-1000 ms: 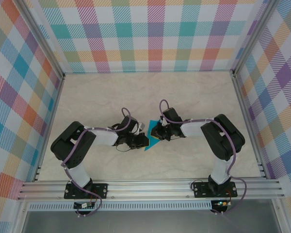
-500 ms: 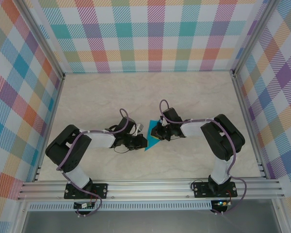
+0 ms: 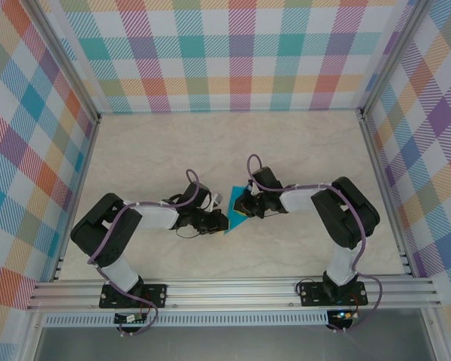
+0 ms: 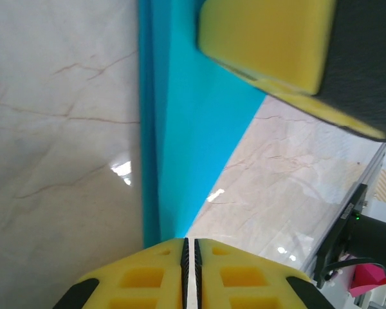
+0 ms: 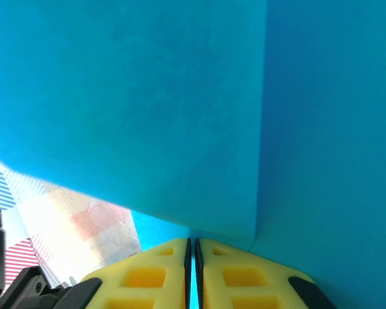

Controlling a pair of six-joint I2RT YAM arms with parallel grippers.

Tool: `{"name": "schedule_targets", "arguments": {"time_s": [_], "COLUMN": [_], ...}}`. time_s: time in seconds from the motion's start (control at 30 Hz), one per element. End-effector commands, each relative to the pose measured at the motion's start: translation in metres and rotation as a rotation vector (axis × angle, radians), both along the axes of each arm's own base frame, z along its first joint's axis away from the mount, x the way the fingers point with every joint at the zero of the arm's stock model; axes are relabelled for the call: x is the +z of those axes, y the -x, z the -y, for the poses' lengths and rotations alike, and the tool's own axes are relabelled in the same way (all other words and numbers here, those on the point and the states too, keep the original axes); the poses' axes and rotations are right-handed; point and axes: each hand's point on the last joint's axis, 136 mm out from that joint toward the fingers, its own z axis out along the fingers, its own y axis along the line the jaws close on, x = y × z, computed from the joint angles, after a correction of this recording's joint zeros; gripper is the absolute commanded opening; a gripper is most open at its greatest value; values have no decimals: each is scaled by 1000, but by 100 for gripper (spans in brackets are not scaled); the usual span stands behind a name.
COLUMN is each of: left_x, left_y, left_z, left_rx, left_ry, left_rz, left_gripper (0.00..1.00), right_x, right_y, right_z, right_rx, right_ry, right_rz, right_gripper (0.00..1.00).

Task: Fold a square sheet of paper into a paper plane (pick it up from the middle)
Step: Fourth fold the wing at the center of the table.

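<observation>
Left end effector (image 3: pixel 222 219) is closed narrow, at one corner of the square sheet of paper (image 3: pixel 232 224). Right end effector (image 3: pixel 243 210) is pinched shut on the same sheet. The creased sheet sits at the tabletop (image 3: pixel 301 150) centre, between both.

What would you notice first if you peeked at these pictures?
The bright blue paper sheet jumps out first, in the middle of the pale table. It has a crease in it, and the left gripper and the right gripper work on it from opposite sides with their yellow fingers shut. All around the table stand walls covered in rainbow-coloured checks.
</observation>
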Motion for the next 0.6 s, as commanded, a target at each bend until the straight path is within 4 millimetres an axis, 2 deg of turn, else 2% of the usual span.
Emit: {"name": "schedule_targets", "arguments": {"time_s": [0.0, 0.13, 0.37, 0.47, 0.57], "left_x": [-24, -35, -40, -29, -6], "left_y": [17, 25, 36, 37, 28], "left_z": [-15, -28, -40, -35, -27], "left_rx": [-15, 0, 20, 14, 24], "left_ry": [-85, -140, -165, -115, -60], "left_rz": [-48, -64, -80, -66, -13], "left_gripper": [13, 11, 11, 11, 11], "right_x": [-24, -24, -26, -26, -25], "right_y": [14, 14, 15, 15, 14], "right_z": [16, 17, 17, 17, 16], "right_rx": [-17, -18, -17, -17, -17], "right_ry": [80, 81, 87, 87, 83], "right_rz": [-72, -72, -79, -79, -77], "right_gripper": [14, 13, 13, 13, 13]}}
